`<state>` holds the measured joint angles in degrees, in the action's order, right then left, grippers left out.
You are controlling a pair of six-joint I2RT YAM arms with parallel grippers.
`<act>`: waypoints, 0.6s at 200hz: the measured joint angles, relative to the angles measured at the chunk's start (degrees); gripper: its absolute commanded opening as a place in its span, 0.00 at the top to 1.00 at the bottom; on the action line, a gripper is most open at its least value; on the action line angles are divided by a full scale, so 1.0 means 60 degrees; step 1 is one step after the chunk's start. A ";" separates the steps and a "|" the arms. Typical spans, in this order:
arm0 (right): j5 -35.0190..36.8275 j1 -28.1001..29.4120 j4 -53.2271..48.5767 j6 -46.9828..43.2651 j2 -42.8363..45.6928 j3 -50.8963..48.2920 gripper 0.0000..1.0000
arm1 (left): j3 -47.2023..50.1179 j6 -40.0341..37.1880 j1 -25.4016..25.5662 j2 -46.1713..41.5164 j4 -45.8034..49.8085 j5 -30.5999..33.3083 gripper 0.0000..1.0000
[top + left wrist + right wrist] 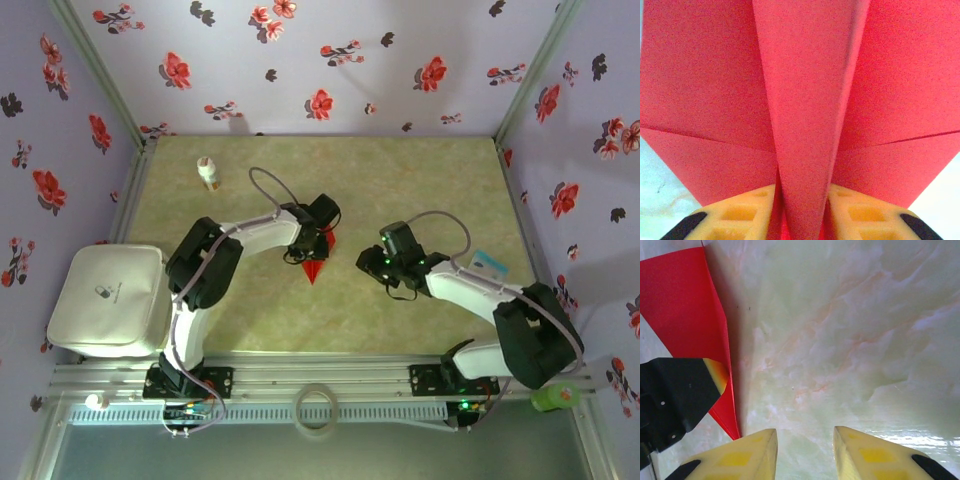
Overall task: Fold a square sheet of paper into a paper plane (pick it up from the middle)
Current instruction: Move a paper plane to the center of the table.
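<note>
Pale green marbled laminate covers the table [400, 180], smooth and glossy, walled in by lilac sheets printed with red and black flowers [350, 60]. A soft white rounded pouch [108, 300] sits at the table's left edge.

Two white-and-black arms reach in towards the middle. The left claw [320, 240] is at the red paper plane [315, 268], near the table's centre. From its wrist, the matte red paper [800, 100] spreads as two flat wings with sharp creases, and the raised centre fold runs down between the yellow waffle-patterned fingers [740, 212]. I cannot tell whether they pinch it.

The right claw [368, 262] is just beside the plane, apart from it. Its yellow fingers [865, 455] stand released over bare table.

A small white bottle [209, 173] stands far left. A teal-and-white card [487, 264] lies right.
</note>
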<state>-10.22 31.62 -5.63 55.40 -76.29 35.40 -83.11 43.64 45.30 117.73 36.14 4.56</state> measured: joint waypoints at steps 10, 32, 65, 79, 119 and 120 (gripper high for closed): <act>0.0004 -0.0076 -0.0120 -0.0069 0.0153 0.0000 0.64 | -0.0098 0.0044 0.0022 0.0066 0.0058 0.0058 0.70; 0.0000 -0.0240 -0.0291 -0.0211 0.0412 0.0000 0.64 | -0.0401 0.0106 0.0095 0.0251 0.0244 0.0200 0.69; 0.0000 -0.0423 -0.0415 -0.0317 0.0739 -0.0087 0.63 | -0.0787 0.0171 0.0222 0.0484 0.0510 0.0463 0.69; 0.0000 -0.0455 -0.0510 -0.0350 0.0845 -0.0135 0.63 | -0.0838 0.0215 0.0240 0.0510 0.0572 0.0521 0.69; 0.0000 -0.0525 -0.0696 -0.0463 0.1024 -0.0160 0.63 | -0.0896 0.0474 0.0244 0.0510 0.0637 0.0568 0.68; 0.0000 -0.0528 -0.0699 -0.0470 0.1027 -0.0160 0.63 | -0.0896 0.0477 0.0244 0.0510 0.0637 0.0568 0.68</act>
<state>-10.22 28.45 -9.82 52.58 -70.13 34.44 -88.49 46.50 46.76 120.79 39.97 7.97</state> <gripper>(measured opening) 0.373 0.317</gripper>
